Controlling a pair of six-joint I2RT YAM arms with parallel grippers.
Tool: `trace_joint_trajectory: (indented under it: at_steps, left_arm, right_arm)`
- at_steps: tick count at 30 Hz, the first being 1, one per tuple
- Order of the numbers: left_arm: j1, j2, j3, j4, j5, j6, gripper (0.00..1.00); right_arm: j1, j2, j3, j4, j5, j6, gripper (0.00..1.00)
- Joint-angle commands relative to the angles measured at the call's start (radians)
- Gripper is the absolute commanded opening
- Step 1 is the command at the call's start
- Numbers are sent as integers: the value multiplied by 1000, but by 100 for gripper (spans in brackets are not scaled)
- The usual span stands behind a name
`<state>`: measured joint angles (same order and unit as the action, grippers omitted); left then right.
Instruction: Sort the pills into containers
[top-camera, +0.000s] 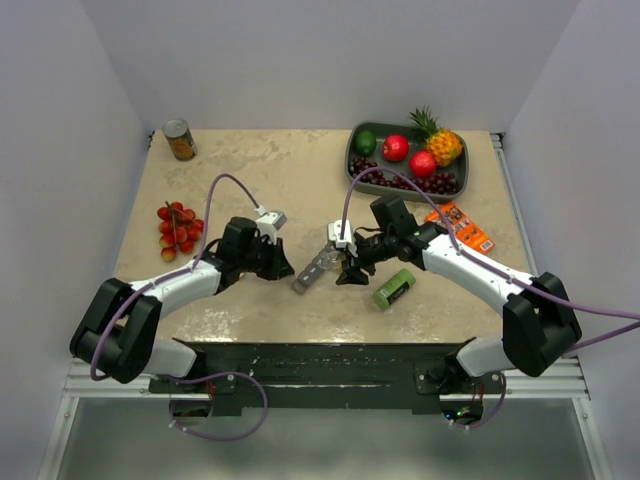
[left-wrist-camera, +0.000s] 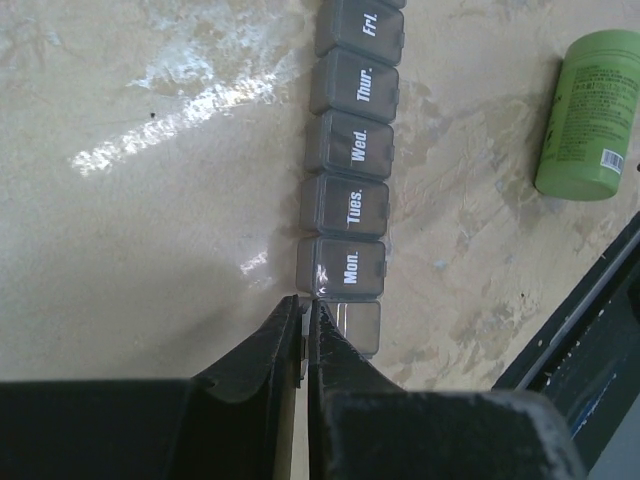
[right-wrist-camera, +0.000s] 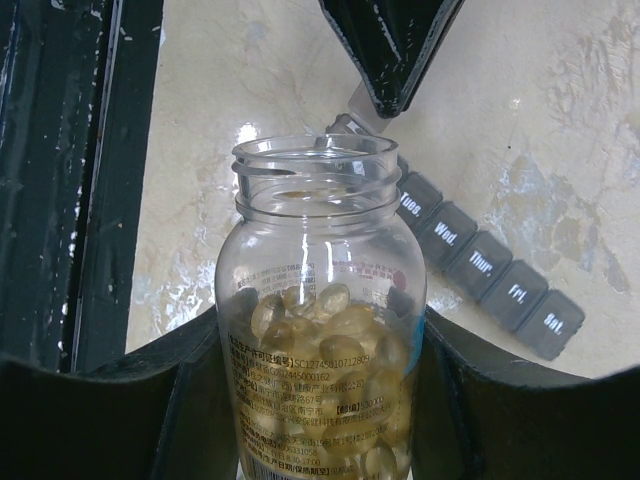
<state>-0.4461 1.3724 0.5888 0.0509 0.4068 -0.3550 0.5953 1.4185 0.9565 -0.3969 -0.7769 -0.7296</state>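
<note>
The containers (left-wrist-camera: 352, 150) are a grey strip of day-marked lidded boxes lying on the table (top-camera: 318, 266). In the left wrist view my left gripper (left-wrist-camera: 306, 305) is pinched shut on the thin lid of the end box, beside "Mon." That end compartment (left-wrist-camera: 358, 328) stands open. The right wrist view shows the raised lid (right-wrist-camera: 358, 100) sticking out of the left fingertips. My right gripper (right-wrist-camera: 320, 340) is shut on a clear uncapped bottle (right-wrist-camera: 315, 200) holding yellowish pills (right-wrist-camera: 330, 330). The bottle's mouth points toward the strip (right-wrist-camera: 480, 265). From above, both grippers (top-camera: 283, 268) (top-camera: 350, 272) flank the strip.
A green cylinder (top-camera: 394, 288) (left-wrist-camera: 590, 110) lies just right of the strip. A dark fruit tray (top-camera: 352, 160) sits at the back right, with an orange packet (top-camera: 462, 227) in front of it. Cherry tomatoes (top-camera: 177, 228) and a can (top-camera: 180, 140) are at the left. The dark frame rail (left-wrist-camera: 590, 330) borders the near edge.
</note>
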Motion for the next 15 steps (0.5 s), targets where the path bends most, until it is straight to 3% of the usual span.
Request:
trace_joint_trajectory:
  at_steps: [1, 7, 15]
  left_arm:
    - [-25, -12, -17, 53, 50, 27, 10]
    - [-40, -18, -17, 38, 23, 39, 13]
    - [-43, -50, 3, -14, -22, 48, 35]
  right_arm:
    - [0, 0, -7, 6, -22, -40, 1]
    - [18, 25, -13, -19, 8, -94, 1]
    - [63, 46, -18, -33, 67, -142, 2]
